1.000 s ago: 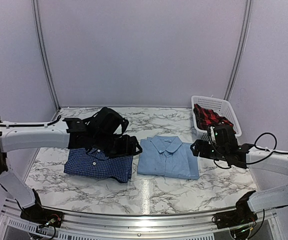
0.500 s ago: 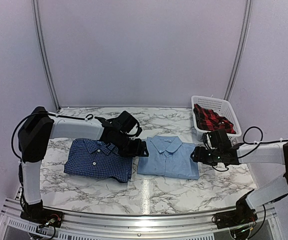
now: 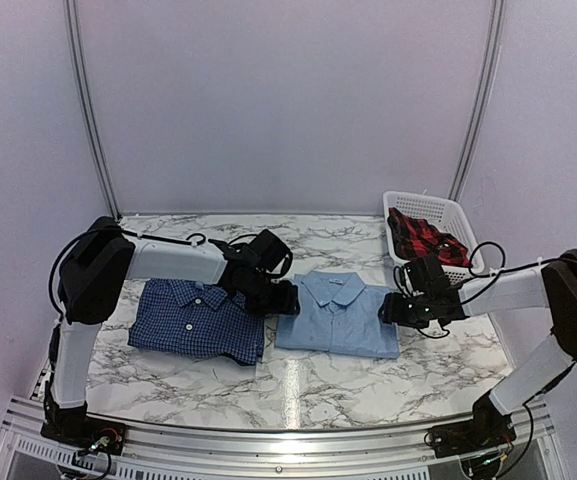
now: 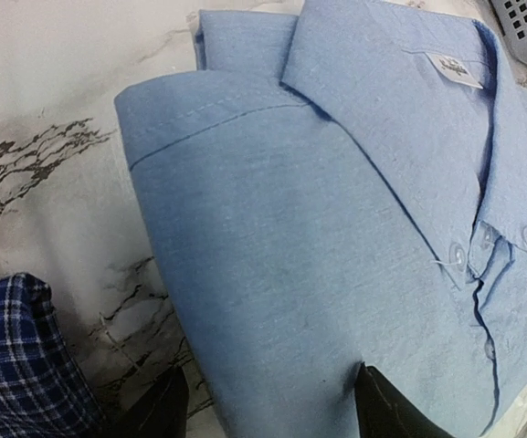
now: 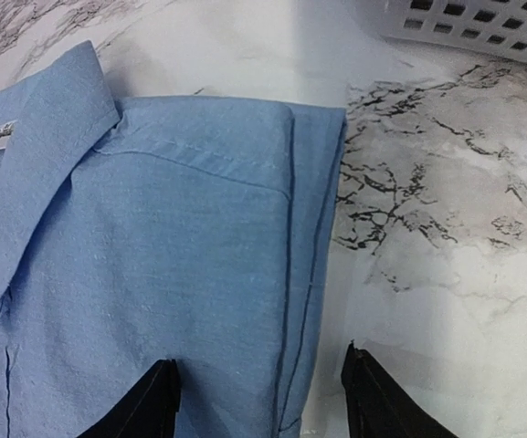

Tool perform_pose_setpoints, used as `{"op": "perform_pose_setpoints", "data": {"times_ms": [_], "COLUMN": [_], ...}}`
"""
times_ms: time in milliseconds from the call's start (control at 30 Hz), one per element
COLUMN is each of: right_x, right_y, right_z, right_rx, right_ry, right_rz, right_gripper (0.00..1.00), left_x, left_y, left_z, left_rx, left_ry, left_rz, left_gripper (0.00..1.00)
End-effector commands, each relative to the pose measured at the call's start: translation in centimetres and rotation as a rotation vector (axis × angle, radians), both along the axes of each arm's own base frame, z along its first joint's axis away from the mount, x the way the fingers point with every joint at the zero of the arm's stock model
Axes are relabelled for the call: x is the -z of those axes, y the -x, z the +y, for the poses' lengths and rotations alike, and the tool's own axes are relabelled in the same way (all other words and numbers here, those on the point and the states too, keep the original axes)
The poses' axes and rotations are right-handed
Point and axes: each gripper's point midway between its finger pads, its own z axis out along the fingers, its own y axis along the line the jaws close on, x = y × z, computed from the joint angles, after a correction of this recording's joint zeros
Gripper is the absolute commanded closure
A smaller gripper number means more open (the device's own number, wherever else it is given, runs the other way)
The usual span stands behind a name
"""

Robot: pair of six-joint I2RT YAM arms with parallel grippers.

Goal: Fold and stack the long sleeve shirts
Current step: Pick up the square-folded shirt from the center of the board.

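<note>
Shirts lie folded side by side on the marble worktop (image 3: pixel 298 385): the dark checked shirt (image 3: pixel 196 322) on the left, the light blue shirt (image 3: pixel 336 318) just right of it, collar far, button line running near to far. The left claw (image 3: pixel 286 298) straddles its left edge, released; the right claw (image 3: pixel 392 308) straddles its right edge, released, equally close. It probably goes leftward onto the checked one next. Far right, a white basket (image 3: pixel 426 198) holds red plaid cloth (image 3: pixel 423 237).
</note>
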Motion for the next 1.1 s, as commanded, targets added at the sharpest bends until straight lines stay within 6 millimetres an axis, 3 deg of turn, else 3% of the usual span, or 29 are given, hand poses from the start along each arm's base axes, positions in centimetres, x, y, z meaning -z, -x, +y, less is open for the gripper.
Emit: {"op": "perform_pose_setpoints", "data": {"times_ms": [0,167,333,500,567,800,1067], "right_x": [0.3,0.5,0.5,0.0,-0.8,-5.1,-11.3], "right_y": [-0.6,-0.6,-0.6,-0.8,-1.0,-1.6,-1.7], "right_z": [0.2,0.9,1.8,2.3,2.7,4.3,6.2], "right_rx": [-0.008,-0.023,-0.039,-0.042,-0.048,-0.08,-0.109], "right_ry": [0.021,0.039,0.039,0.037,0.033,0.017,-0.066], "right_rz": [0.006,0.005,0.007,-0.002,-0.013,-0.086,-0.191], "right_gripper": [0.41,0.47,0.61,0.89,1.0,1.0,1.0], "left_x": [2.4,2.9,2.6,1.3,0.2,-5.8,-12.6], "left_y": [0.6,1.2,1.4,1.0,0.7,0.0,0.3], "left_z": [0.0,-1.2,-2.4,-3.4,-3.7,-4.4,-3.4], "left_rx": [-0.027,-0.024,-0.028,-0.046,-0.047,-0.034,-0.015], "left_ry": [-0.072,-0.075,-0.053,-0.017,0.005,0.09,0.167], "left_rz": [0.007,0.006,0.008,-0.014,-0.031,-0.124,-0.207], "left_gripper": [0.38,0.53,0.69,0.93,1.0,1.0,1.0]}}
